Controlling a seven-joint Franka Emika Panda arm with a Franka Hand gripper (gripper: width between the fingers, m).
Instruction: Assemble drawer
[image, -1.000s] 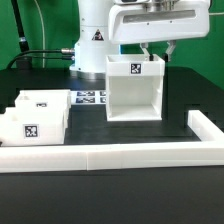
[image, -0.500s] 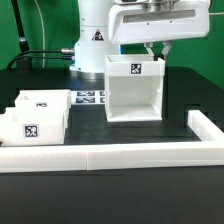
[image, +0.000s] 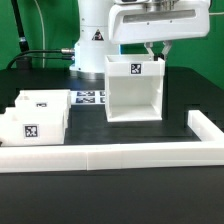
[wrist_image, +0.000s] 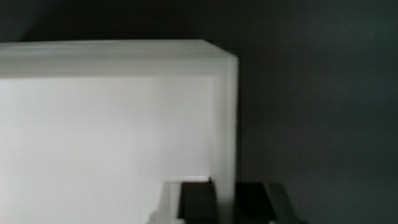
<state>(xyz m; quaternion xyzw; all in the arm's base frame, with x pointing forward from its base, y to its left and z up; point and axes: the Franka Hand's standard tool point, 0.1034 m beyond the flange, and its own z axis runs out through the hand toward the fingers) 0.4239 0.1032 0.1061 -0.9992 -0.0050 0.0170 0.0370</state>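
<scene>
The white drawer housing (image: 135, 90) stands upright mid-table with its open front toward the camera and a tag on its top front edge. Two small white trays (image: 32, 116) with tags sit together at the exterior view's left. My gripper (image: 158, 52) reaches down onto the top of the housing's side wall on the exterior view's right. In the wrist view the housing (wrist_image: 116, 130) fills most of the picture. My gripper (wrist_image: 231, 203) has its dark fingers (wrist_image: 199, 202) close together on either side of the thin wall edge, shut on it.
The marker board (image: 90, 98) lies flat between the trays and the housing. A long low white border wall (image: 110, 156) runs along the front and turns up the exterior view's right side (image: 210, 128). The arm's base (image: 95, 40) stands behind the housing.
</scene>
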